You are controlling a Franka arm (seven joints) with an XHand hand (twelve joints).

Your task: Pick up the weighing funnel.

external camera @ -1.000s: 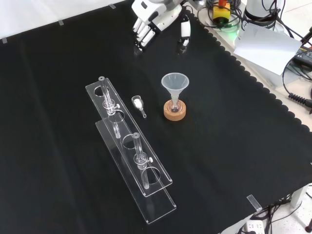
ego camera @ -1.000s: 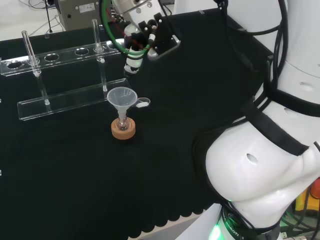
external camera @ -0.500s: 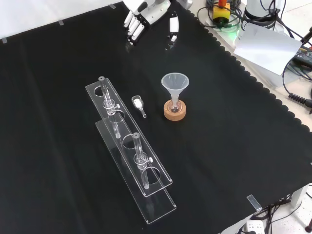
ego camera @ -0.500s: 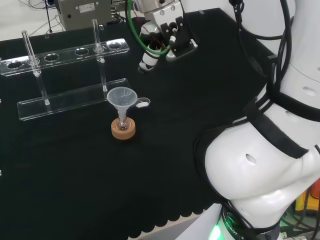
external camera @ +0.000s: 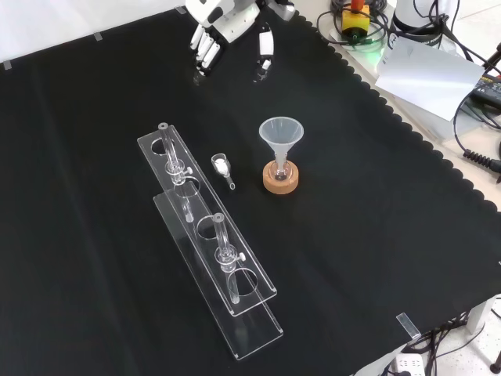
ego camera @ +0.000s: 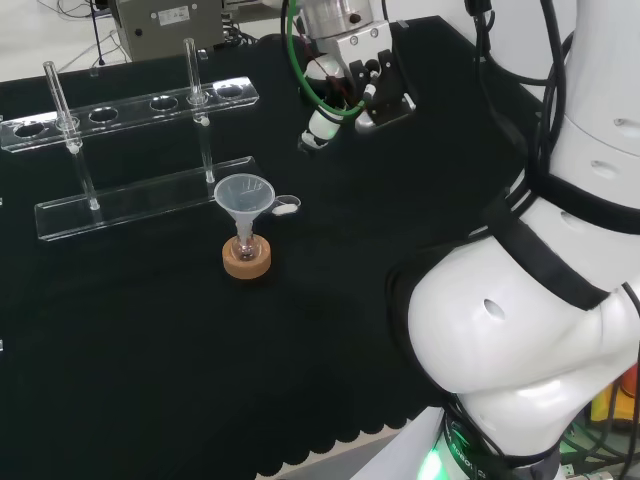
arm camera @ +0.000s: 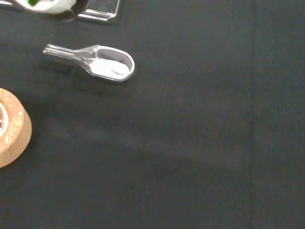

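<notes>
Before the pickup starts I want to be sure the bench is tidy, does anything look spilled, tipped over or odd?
Nothing stands out. The weighing funnel lies flat on the cloth with its white powder inside it, none around it; the funnel stands upright in its flask on the cork ring.

Bright, even light is thrown from above, and the matte black cloth is left dark, with almost no glare. Thin white highlights are caught along the rack edges. Soft shadows are cast under the hand and beside the weighing funnel. The arm is lit nearly to white, and a green glow is seen low on it.
</notes>
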